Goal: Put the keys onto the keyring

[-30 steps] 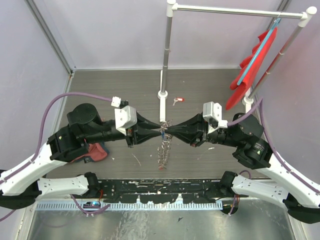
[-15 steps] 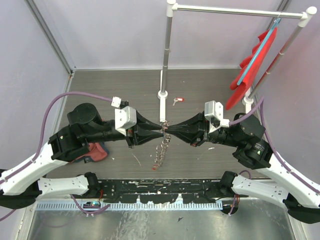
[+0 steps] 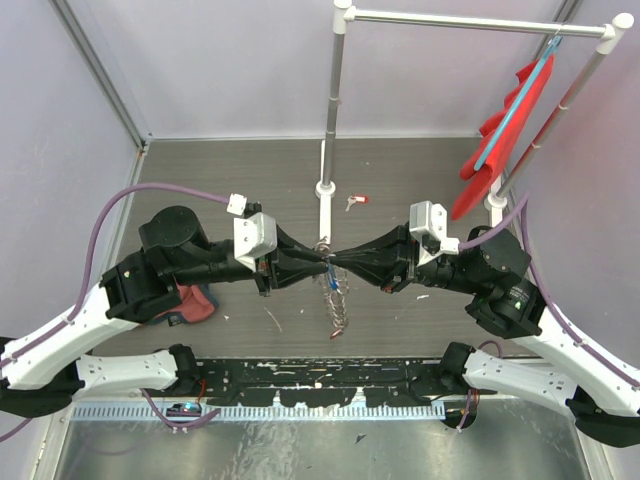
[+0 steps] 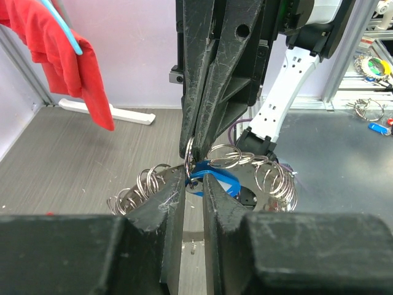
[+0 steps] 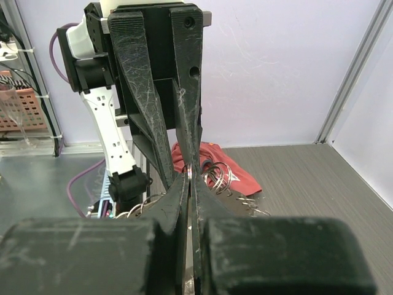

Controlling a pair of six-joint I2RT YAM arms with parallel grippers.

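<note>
Both grippers meet tip to tip above the middle of the table. My right gripper (image 3: 339, 260) is shut on a coil of the keyring (image 3: 336, 300), a wide loop of silvery rings that hangs below the tips. The thin wire sits pinched between its fingers in the right wrist view (image 5: 189, 177). My left gripper (image 4: 194, 182) has its jaws narrow around a blue-headed key (image 4: 218, 178) at the ring, which spreads out to both sides (image 4: 275, 181). Another key with a red head (image 3: 357, 201) lies on the table beside the post base.
A metal rack post (image 3: 329, 130) stands just behind the grippers. Red cloth (image 3: 505, 125) hangs from the rack's bar at the right. A red and blue cloth (image 3: 193, 304) lies under the left arm. A black strip (image 3: 320, 380) runs along the near edge.
The hanging keyring has swung from lower left to lower right. The left gripper's jaws have narrowed slightly, and the left arm has edged right. The right gripper holds still.
</note>
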